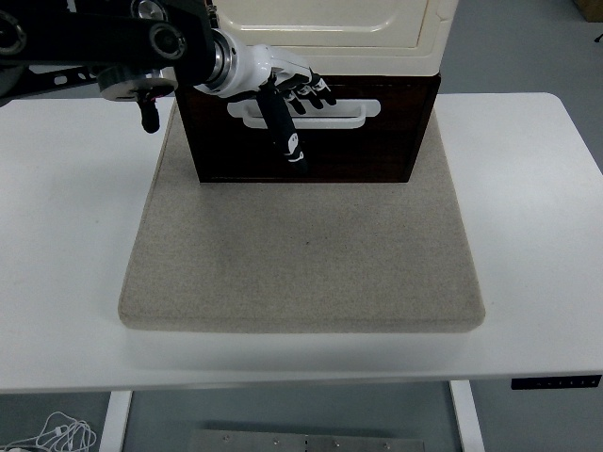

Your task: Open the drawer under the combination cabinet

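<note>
Risk: slip off white drawer handle | left hand fingers not yet hooked at slot, thumb down | cabinet could be dragged along mat

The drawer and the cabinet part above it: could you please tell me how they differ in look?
The drawer is dark brown, while the upper cabinet is cream. The drawer front carries a white slot handle, where the left hand is reaching with its fingers; the upper cabinet shows a raised panel outline and no handle in view. Both are stacked at the far end of the grey mat.
</note>
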Tool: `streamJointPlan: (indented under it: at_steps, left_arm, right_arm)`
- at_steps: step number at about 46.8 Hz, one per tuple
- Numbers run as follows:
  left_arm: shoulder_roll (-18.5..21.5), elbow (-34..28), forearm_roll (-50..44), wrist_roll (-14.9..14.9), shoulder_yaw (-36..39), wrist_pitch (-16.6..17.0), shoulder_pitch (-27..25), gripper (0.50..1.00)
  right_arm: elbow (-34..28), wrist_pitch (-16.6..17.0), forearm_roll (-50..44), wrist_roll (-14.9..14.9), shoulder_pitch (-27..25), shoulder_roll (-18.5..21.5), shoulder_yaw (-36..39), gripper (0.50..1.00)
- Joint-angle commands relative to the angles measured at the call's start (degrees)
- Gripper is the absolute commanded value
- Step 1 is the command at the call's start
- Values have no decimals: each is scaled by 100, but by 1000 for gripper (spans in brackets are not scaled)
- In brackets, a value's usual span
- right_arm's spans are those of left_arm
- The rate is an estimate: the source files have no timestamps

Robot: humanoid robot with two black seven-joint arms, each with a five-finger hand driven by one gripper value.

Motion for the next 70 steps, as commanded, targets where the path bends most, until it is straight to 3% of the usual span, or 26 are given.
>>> streamJointPlan:
  at_steps: [1,70]
  left_arm:
    - [-5,37,2,1,0,-2,0,1000]
    - [-216,274,81,-8,-35,-2,440,1000]
  right_arm:
    - [0,6,0,1,1,0,0,926]
    - [9,6,0,1,1,0,0,926]
